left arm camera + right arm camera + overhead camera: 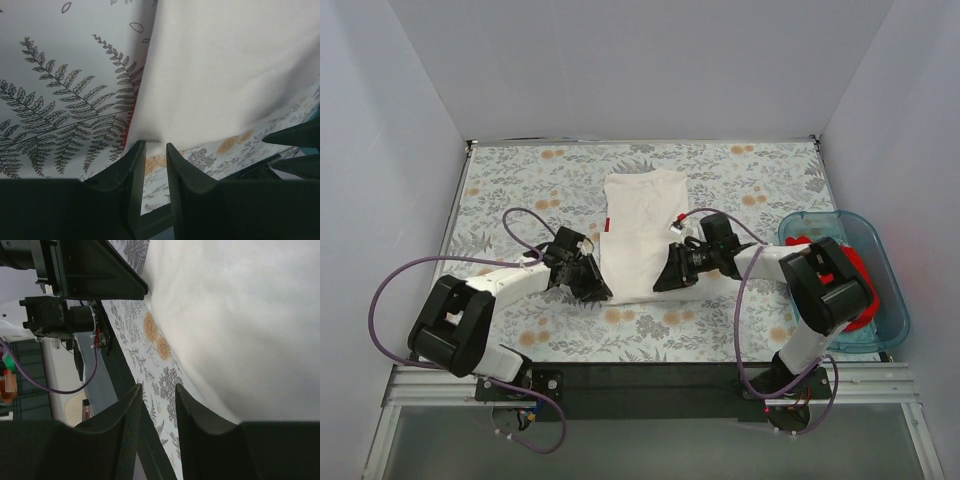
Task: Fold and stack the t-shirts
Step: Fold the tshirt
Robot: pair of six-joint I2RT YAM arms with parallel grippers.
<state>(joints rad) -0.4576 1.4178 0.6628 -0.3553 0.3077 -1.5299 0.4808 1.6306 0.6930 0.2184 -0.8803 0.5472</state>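
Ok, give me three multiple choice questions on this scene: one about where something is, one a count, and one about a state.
1. Where is the red t-shirt?
A) on the floor
B) in the blue tub
C) on a shelf

2. How many end effectors sit at the white t-shirt's near edge?
A) none
B) one
C) two

3. How does the white t-shirt lie?
A) partly folded
B) crumpled in a heap
C) spread with sleeves out

Answers:
1 B: red cloth shows inside the tub at the right.
2 C: the left end effector and the right end effector flank its near corners.
3 A: its far part is narrow, but its near part sticks out to the right.
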